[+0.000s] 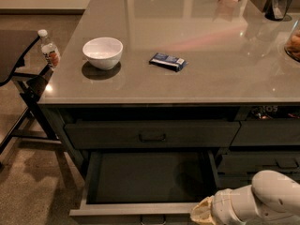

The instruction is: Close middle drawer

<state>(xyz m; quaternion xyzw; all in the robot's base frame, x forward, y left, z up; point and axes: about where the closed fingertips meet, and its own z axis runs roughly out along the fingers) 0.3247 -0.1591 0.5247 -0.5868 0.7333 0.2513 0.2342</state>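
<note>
As seen from above and in front of the cabinet, the middle drawer (pixel 140 209) is found standing open, drawn well out from under the grey counter (pixel 197 81). Its long, shallow dark box is exposed, and nothing is seen lying inside it. Its low front is cut by the bottom edge of the view, where only the top of its central pull (pixel 153 218) is visible. Directly above it, the upper drawer (pixel 103 134) is noted shut, its rectangular pull centred on the front.

The gripper (pixel 202 213) is located at the lower right, at the cream-coloured end of the white arm (pixel 272 200). It is placed at the right end of the open drawer's front rim. Contact with the rim cannot be confirmed, and whether the gripper is wide or narrow cannot be told, as its tip runs out of view.

On the counter, a white bowl (pixel 102 52) is recorded near the left side, with a blue packet (pixel 168 61) lying flat to its right, apart from it. A small water bottle (pixel 49 49) is observed upright just off the counter's left edge, beside a dark chair frame (pixel 28 81).
</note>
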